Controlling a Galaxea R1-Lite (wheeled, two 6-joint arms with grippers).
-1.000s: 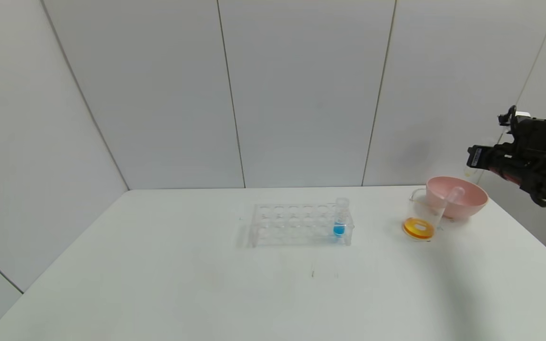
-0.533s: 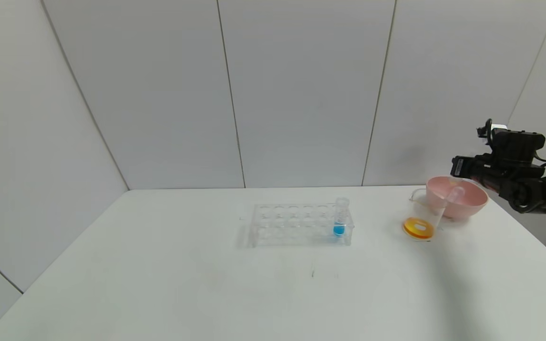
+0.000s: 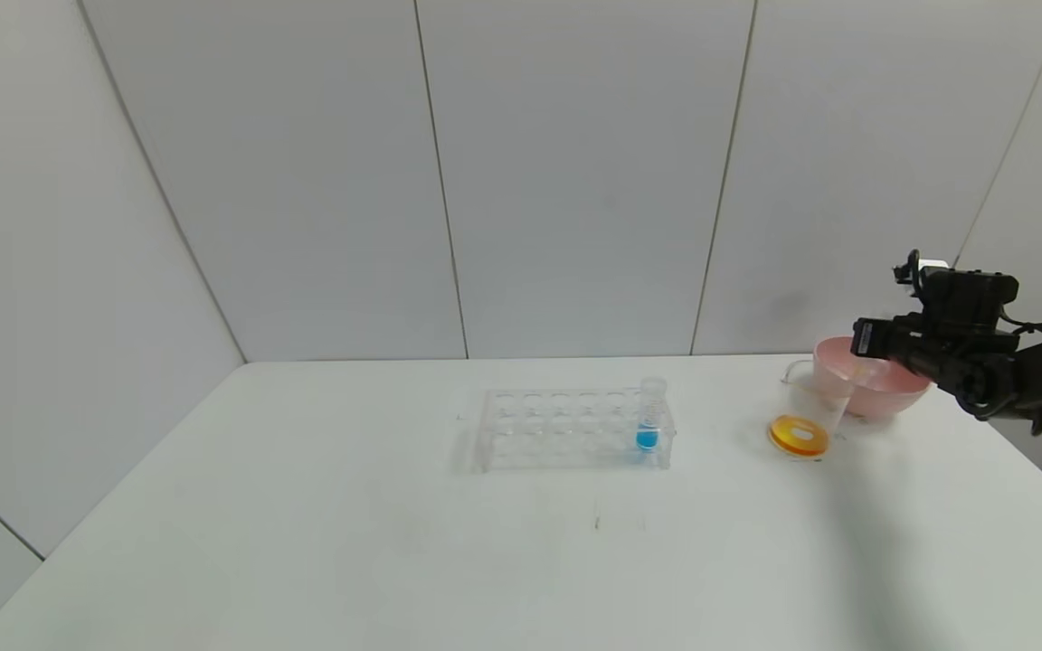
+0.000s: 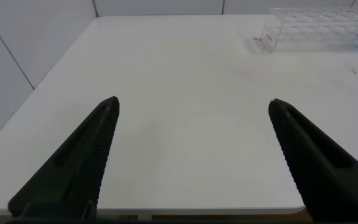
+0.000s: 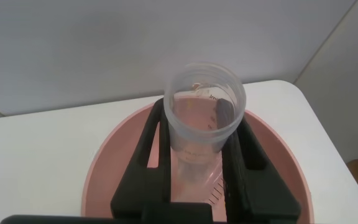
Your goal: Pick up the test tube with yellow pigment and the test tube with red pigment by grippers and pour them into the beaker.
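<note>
My right gripper hangs over the pink bowl at the table's right end. It is shut on a clear test tube whose open mouth faces the wrist camera. No coloured liquid shows in this tube, so I cannot tell whether it is the test tube with yellow pigment or the one with red pigment. The beaker stands just left of the bowl with orange liquid at its bottom. My left gripper is open above the near left part of the table, holding nothing.
A clear tube rack stands mid-table with one blue-liquid tube at its right end; the rack also shows in the left wrist view. The pink bowl fills the space under the right fingers.
The right gripper has come down and to the left with the tube, from above the bowl's right side to just over it. Beaker, rack and left arm have not moved.
</note>
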